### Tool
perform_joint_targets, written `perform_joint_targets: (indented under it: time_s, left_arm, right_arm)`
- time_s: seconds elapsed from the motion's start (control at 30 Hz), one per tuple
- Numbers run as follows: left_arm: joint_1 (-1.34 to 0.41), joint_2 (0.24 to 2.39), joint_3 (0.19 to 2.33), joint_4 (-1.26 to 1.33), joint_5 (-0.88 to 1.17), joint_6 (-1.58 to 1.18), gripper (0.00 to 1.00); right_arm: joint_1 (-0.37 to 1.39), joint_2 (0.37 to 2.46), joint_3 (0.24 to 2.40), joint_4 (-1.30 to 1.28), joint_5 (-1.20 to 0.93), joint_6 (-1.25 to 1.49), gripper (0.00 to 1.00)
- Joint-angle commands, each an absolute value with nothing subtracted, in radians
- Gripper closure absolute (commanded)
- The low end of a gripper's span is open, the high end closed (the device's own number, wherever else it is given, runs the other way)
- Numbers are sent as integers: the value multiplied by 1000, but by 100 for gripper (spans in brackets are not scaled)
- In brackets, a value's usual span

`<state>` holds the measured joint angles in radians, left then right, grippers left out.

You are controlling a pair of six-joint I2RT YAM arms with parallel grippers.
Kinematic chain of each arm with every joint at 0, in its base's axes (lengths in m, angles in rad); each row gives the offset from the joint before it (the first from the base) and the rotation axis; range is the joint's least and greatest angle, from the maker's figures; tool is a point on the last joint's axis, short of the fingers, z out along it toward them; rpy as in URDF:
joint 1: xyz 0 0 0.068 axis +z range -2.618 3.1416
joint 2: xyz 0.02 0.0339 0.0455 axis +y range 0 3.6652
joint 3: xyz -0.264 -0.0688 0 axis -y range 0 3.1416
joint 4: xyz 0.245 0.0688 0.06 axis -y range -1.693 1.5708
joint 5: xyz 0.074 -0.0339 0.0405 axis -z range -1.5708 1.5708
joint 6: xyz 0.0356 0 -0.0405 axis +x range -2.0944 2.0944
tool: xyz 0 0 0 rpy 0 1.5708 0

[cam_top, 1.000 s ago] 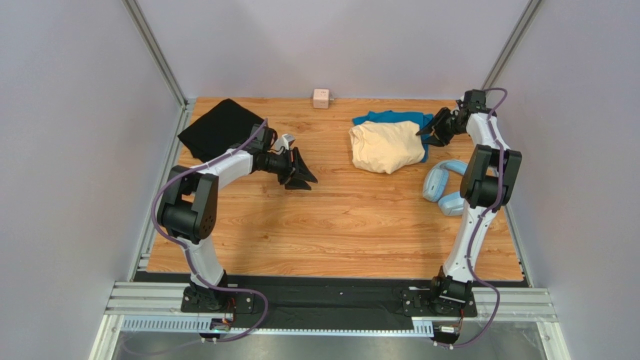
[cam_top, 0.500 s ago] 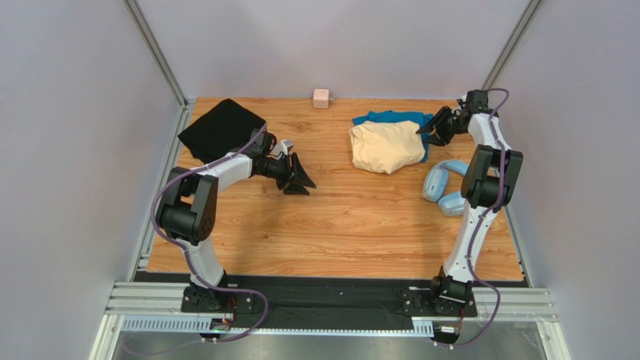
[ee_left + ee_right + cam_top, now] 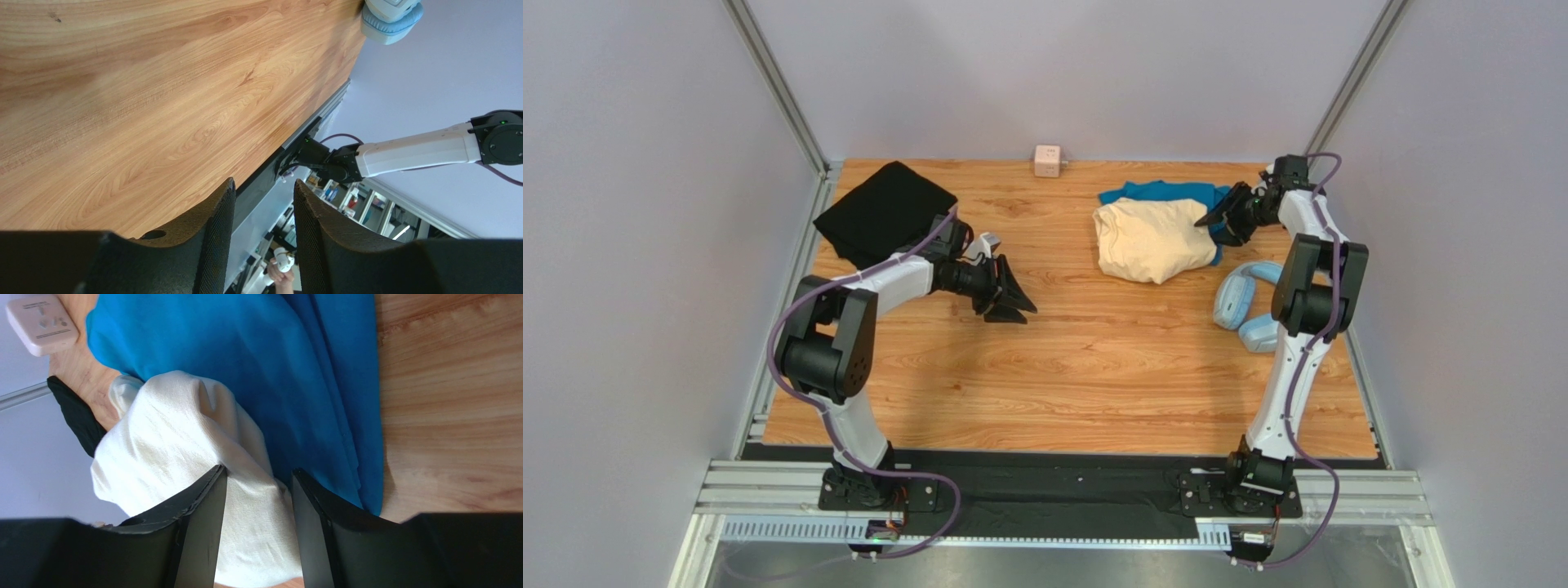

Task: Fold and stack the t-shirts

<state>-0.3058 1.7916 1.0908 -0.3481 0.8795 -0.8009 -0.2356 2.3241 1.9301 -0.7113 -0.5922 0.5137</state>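
Right gripper (image 3: 1208, 221), jaws apart, poised at crumpled cream-yellow cloth t-shirt (image 3: 1151, 239) overlapping teal blue cloth t-shirt (image 3: 1161, 190), far right; left gripper (image 3: 1020, 298) parted, empty; flat black cloth t-shirt (image 3: 881, 211) far left. Folding apparently unfinished; stacking remains.

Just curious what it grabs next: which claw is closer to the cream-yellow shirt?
Right. The right claw is at the right edge of the cream-yellow shirt; the left claw is well off to its left, over the table.

Teal blue cloth shirt (image 3: 1155, 191) mostly buried under crumpled cream-yellow shirt (image 3: 1155, 239); light-blue padded headphones (image 3: 1236, 300) partly behind right arm (image 3: 1308, 284).
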Motion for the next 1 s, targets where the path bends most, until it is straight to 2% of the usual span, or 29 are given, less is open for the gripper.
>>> perform_joint_targets:
  time_s: [0.0,0.13,0.43,0.57,0.8,0.97]
  left_arm:
    - [-304,1732,1083,-357,870,-781,54]
    - [-304,1723,1080,-364,864,-778,54]
    - [-304,1724,1071,-371,858,-775,55]
    - [-304,1733,1072,-371,856,-773,55]
    - [-304,1744,1074,-371,851,-775,56]
    - [-305,1755,1072,-359,851,-784,56]
  right_arm:
    - [-222,2359,1925,-673,-586,503,51]
    - [-222,2364,1930,-655,-580,505,50]
    - [-195,2476,1994,-680,-771,508,49]
    - [-189,2471,1904,-579,-943,566,49]
    - [-184,2385,1761,-431,-1034,624,48]
    - [-183,2359,1752,-396,-1071,678,44]
